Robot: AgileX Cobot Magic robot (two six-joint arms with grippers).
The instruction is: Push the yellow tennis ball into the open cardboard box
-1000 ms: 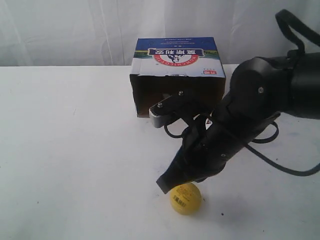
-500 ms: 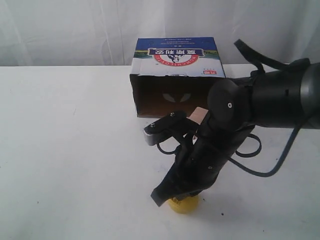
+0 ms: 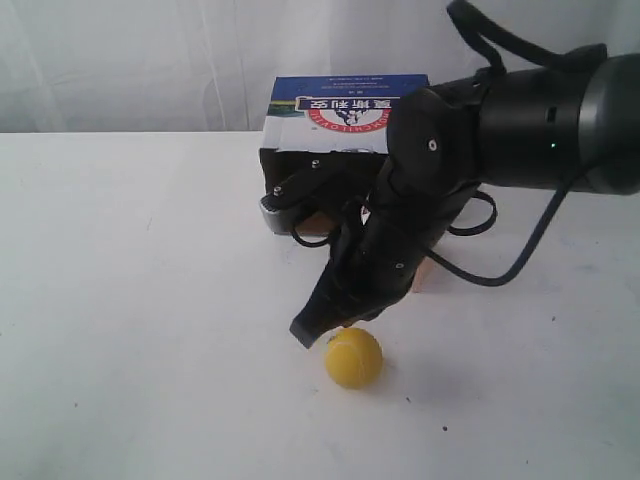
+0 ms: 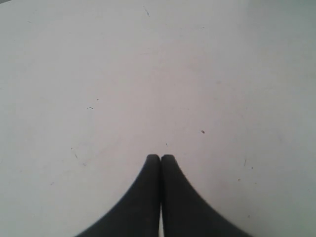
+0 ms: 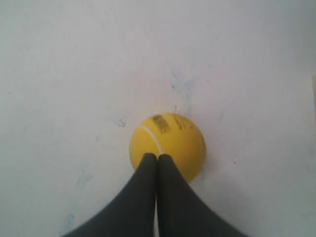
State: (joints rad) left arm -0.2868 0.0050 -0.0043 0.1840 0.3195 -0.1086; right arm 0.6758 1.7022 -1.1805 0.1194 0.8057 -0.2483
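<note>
The black right robot arm (image 3: pixel 500 120) covers most of the dark mouth of the blue-topped cardboard carton (image 3: pixel 330 112) and the right end of its red-and-white logo, and it runs off the exterior view's right edge. In the right wrist view, the pressed-together black right gripper (image 5: pixel 157 157) hides the near side of the small yellow ball (image 5: pixel 173 140); whether they touch cannot be told. The ball's sticker (image 5: pixel 160 123) is too blurred to read. That gripper and the black left gripper (image 4: pixel 160 158) are cut off at their pictures' edges.

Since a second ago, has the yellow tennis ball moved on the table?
Yes. The yellow tennis ball has rolled a little toward the open cardboard box, and slightly left in the exterior view.
</note>
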